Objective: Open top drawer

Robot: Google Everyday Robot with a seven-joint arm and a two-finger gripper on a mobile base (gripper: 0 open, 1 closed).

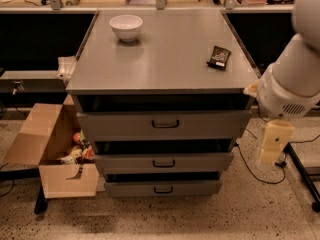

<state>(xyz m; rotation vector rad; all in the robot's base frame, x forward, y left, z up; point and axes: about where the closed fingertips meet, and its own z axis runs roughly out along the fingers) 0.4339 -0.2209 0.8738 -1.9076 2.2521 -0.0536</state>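
The top drawer (200, 125) is the widest grey front of the three, just under the cabinet top, with a small dark loop handle (165, 124) at its centre. A dark gap shows above its front. My gripper (274, 143) is a cream piece hanging below the white arm (292, 86). It is to the right of the cabinet, level with the top and middle drawers, apart from the handle and touching nothing.
A white bowl (126, 27) and a dark packet (219, 57) sit on the cabinet top (165, 59). Two narrower drawers (163, 162) lie below. An open cardboard box (55, 154) with clutter stands on the floor at left. Cables and a stand leg (302, 174) are at right.
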